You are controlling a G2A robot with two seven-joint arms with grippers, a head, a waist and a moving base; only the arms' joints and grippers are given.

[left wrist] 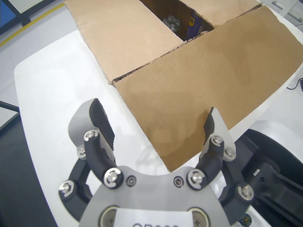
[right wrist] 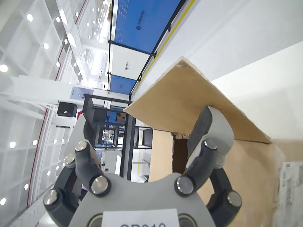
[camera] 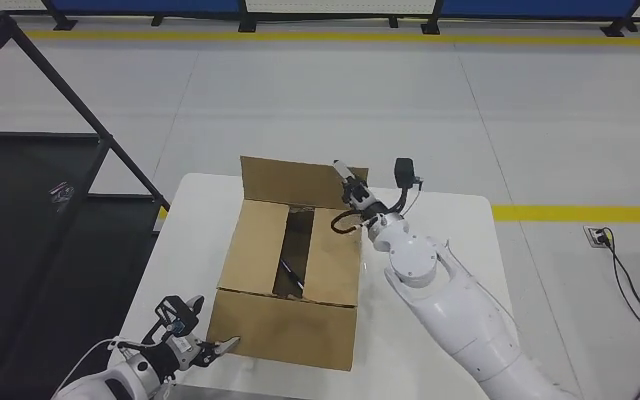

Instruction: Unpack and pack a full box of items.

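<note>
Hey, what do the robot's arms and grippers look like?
The right arm and left arm have smooth white rounded shells. The left gripper and right gripper each have a grey metal plate with a white printed label, black curved links with silver bolts, and silver fingers with black pads. A black cable loops by the right wrist.

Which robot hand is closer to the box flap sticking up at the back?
Right. The right gripper is at the upright flap; the left gripper sits by the opposite, near side of the box.
</note>
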